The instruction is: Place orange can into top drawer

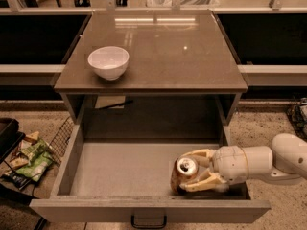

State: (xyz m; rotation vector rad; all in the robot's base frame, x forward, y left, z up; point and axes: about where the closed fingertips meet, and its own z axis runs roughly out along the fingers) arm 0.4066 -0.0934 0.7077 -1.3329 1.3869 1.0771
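While the gripper (191,172) at the frame's lower right pinches the orange can (183,170) between its fingers, low inside the open top drawer (120,169), placing seems nearly done; next the fingers should spread, then lift clear.

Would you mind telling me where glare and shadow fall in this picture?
Camera view: strip-light glare on the far end of the table; deep shadow under the tabletop behind the top drawer; the gripper, at the drawer's front right, holds the orange can, whose top glints.
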